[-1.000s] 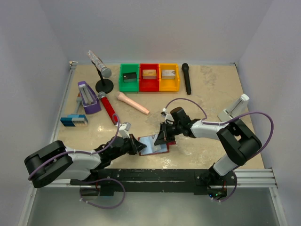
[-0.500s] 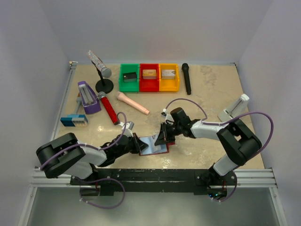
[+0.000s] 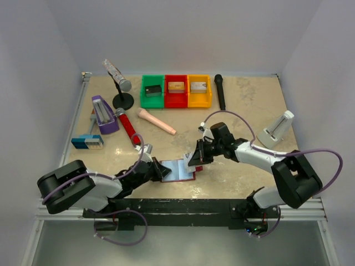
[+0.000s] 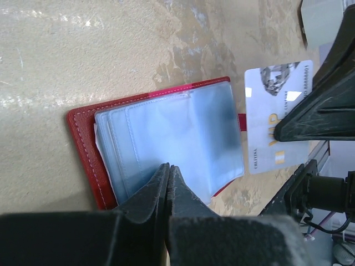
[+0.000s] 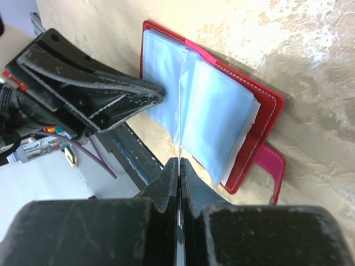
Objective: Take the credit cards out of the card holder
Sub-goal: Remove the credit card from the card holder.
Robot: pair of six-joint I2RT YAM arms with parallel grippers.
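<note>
Near the middle of the tabletop's near edge, I am pinching my left gripper (image 4: 168, 166) together on the pale blue-grey pocket leaves of the card holder (image 4: 83, 138), its fingers meeting on the leaves' left side. The dark red holder is lying spread flat on the tabletop (image 4: 83, 50), its little red tab poking out at the right. My right gripper (image 5: 178, 162) is clamping a silver credit card (image 4: 277, 116); the card is showing edge-on in my right wrist view and face-up just beside the pockets' right edge in my left wrist view; whether it is touching the pockets I cannot tell. Farther out, along the far edge, a green bin (image 3: 152, 91), a red bin (image 3: 176, 91) and a yellow bin (image 3: 199, 90) are sitting side by side; a black microphone (image 3: 220, 92) is lying just beside the yellow one.
</note>
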